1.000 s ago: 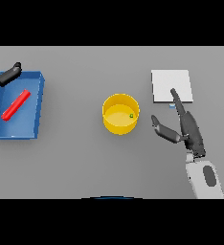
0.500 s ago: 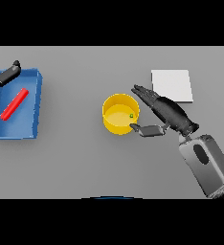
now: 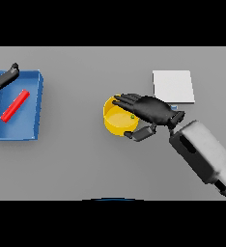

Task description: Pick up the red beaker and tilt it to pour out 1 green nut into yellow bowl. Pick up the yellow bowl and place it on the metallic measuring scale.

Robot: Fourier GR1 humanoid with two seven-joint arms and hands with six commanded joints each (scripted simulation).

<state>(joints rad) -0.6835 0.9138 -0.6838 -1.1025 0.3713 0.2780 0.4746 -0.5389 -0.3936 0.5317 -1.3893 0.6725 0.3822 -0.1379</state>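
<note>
- Where the grey table [image 3: 86, 164] spread widest, a blue tray [image 3: 34, 91] sat at far left, holding a red beaker [image 3: 15, 105] lying flat.
- A metallic measuring scale [image 3: 173, 86] lay at upper right.
- The right hand [image 3: 151, 112] reached over the yellow bowl [image 3: 116, 120], fingers across its rim, thumb curled beside its wall, not yet gripping.
- The left hand [image 3: 3, 77] hovered relaxed, empty, at the tray's top corner.
- One green nut [image 3: 132, 116] lay inside the bowl.
</note>
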